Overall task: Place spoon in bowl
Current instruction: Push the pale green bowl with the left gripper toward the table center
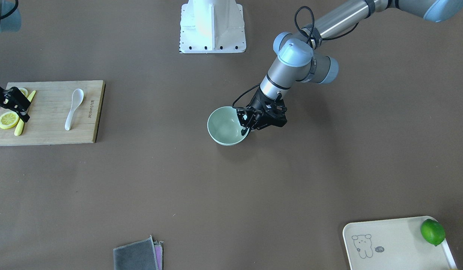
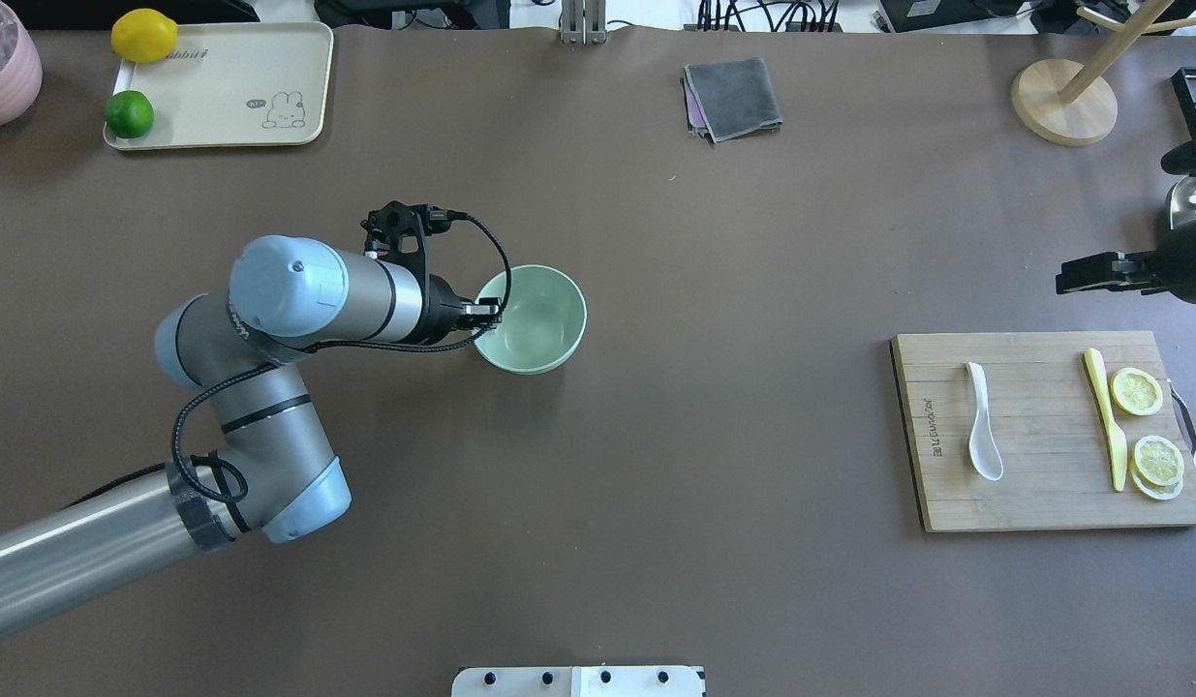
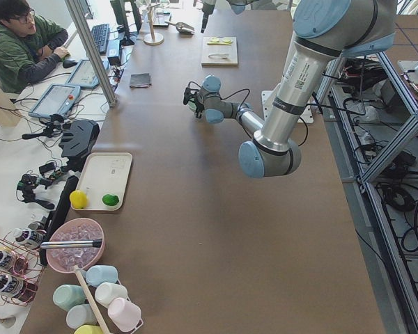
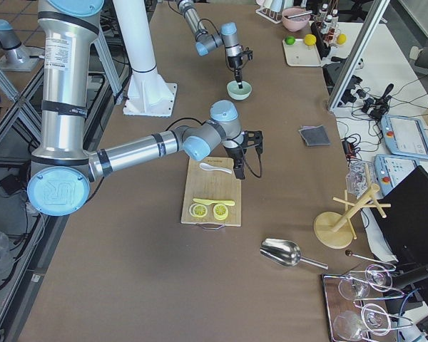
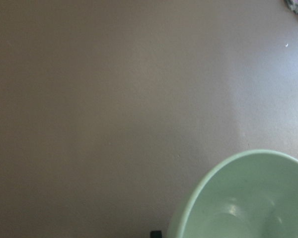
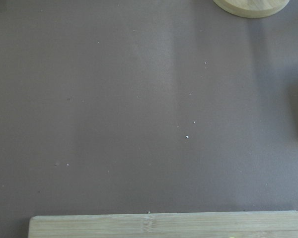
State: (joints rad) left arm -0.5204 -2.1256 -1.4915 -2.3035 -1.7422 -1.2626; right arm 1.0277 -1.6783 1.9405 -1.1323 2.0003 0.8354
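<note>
The white spoon (image 1: 73,108) lies on the wooden cutting board (image 1: 47,131), scoop towards the robot; it also shows in the overhead view (image 2: 981,436). The mint-green bowl (image 1: 225,127) stands upright near the table's middle (image 2: 539,315). My left gripper (image 1: 246,125) is shut on the bowl's rim on the robot's left side, one finger inside and one outside. My right gripper (image 1: 23,112) hangs by the board's far edge, well apart from the spoon. It looks open and empty.
A yellow-green knife (image 2: 1106,416) and lemon slices (image 2: 1137,392) lie on the board. A cream tray (image 2: 220,87) with a lime and a lemon stands at the far left. A grey cloth (image 2: 733,97) and a wooden stand (image 2: 1062,102) are at the far edge.
</note>
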